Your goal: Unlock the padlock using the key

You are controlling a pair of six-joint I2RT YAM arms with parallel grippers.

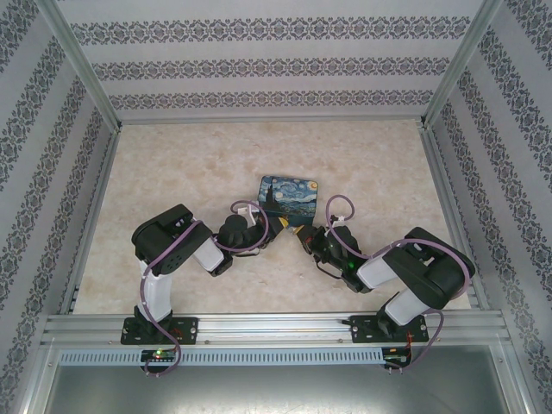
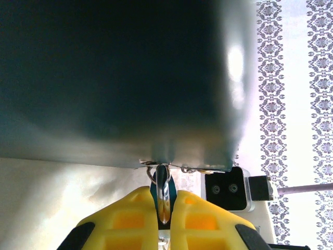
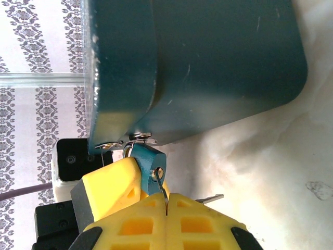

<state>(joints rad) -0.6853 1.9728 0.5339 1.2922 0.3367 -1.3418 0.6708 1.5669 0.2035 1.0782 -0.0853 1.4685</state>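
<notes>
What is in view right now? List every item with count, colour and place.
tin: one, dark blue with a painted night sky, middle of the table.
padlock: one, teal, hooked on the tin's clasp, pinched by the left claw.
keys: two, silvery, one at the padlock's lower end, pinched by the right claw, the other sticking out beside that claw.
table: one, beige marble look, under everything.
walls: three, white with grey patterned stripes, around the table.
rail: one, silver metal, along the near edge.
arms: two, black and white, bolted to the rail.
left claw: one, yellow, shut on the padlock.
right claw: one, yellow, shut on one key.
</notes>
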